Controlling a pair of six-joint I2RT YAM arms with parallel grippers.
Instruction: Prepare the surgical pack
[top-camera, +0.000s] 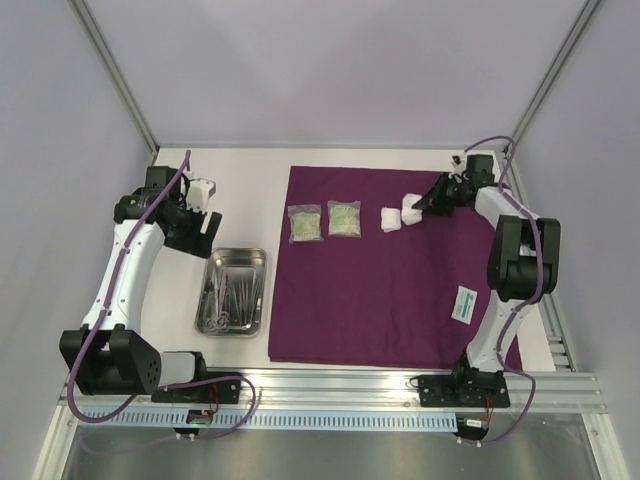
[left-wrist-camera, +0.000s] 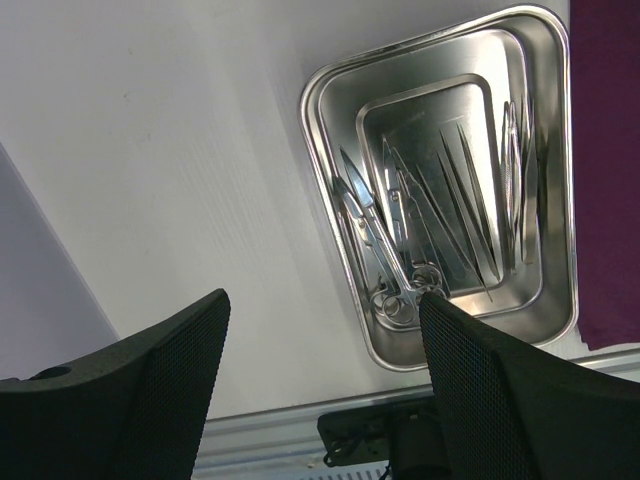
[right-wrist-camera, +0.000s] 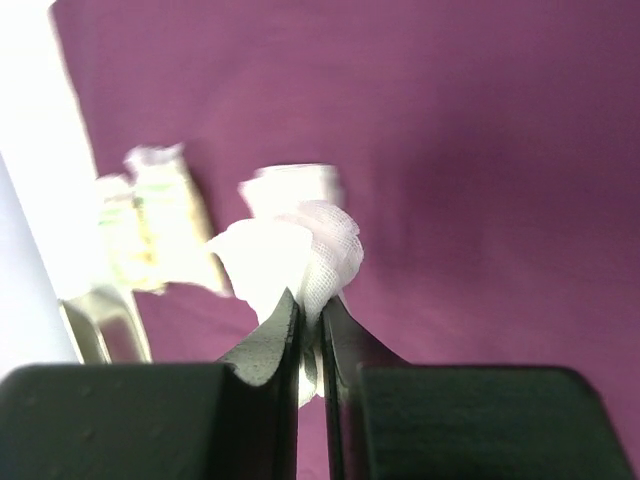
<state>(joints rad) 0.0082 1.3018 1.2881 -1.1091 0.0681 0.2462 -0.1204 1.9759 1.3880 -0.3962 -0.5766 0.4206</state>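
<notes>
A deep-purple sheet (top-camera: 380, 290) lies flat on the table. On its far part lie two clear packets (top-camera: 305, 223) (top-camera: 345, 219) and a white gauze pad (top-camera: 391, 219). My right gripper (top-camera: 420, 205) is shut on a second white gauze pad (right-wrist-camera: 300, 255), held just above the sheet (right-wrist-camera: 480, 150) beside the first pad (right-wrist-camera: 295, 185). A steel tray (top-camera: 233, 291) left of the sheet holds scissors (left-wrist-camera: 385, 250) and tweezers (left-wrist-camera: 465, 200). My left gripper (top-camera: 207, 215) is open and empty, above the table behind the tray (left-wrist-camera: 345, 85).
A small white packet with green print (top-camera: 463, 304) lies on the sheet's right side near the right arm. An aluminium rail (top-camera: 330, 385) runs along the near edge. Grey walls stand close on the left, right and far sides.
</notes>
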